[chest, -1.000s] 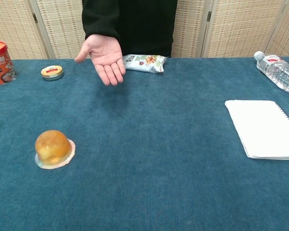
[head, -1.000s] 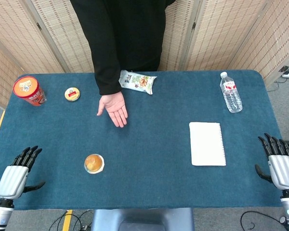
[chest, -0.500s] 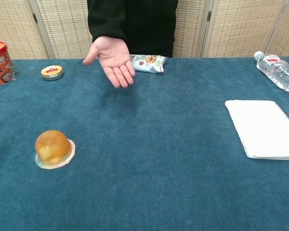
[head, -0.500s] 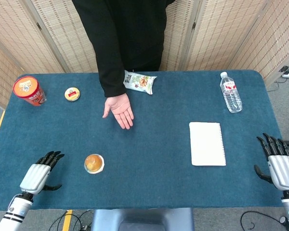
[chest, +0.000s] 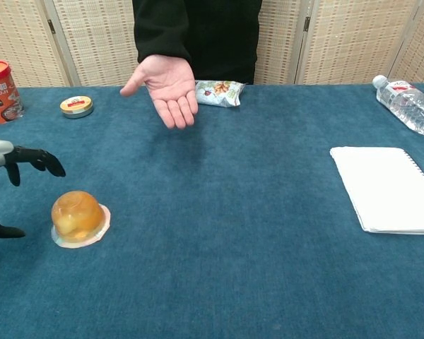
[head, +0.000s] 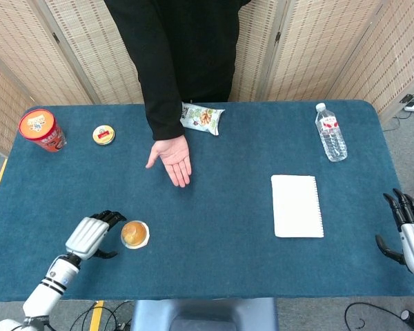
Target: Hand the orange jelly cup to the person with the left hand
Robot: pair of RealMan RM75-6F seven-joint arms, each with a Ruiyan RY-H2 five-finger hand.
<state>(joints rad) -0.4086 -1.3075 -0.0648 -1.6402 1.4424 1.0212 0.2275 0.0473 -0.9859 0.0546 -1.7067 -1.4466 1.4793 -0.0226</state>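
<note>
The head view took in the whole blue table [head: 228, 262] from above and showed both robot hands, while the chest view, set low and looking across the cloth, caught only the dark fingertips and thumb of the left hand [head: 95, 234] at its left edge [chest: 14, 169] and nothing of the right hand [head: 412, 238]. That right hand sat at the lower right edge of the head view, off the table's corner, fingers apart and holding nothing. The chest view alone made plain that the orange jelly cup [chest: 78, 216] was a dome resting upside down on its pale lid rim; from above it read only as a round orange disc [head: 134, 234] in the lower left of the frame. The left hand lay just left of the cup, its fingers [head: 111, 217] curved over the cup's upper left side and the thumb low on the near side, spread with a gap between; in the chest view the fingertips stood clear of the cup, not touching it. The person's hand [head: 172, 157] hung palm up, above the cup in the frame and well apart from it. A notebook [head: 297, 205], a water bottle [head: 330, 132], a snack packet [head: 202, 116], a small tin [head: 103, 134] and a red tub [head: 41, 129] lay elsewhere on the cloth.
</note>
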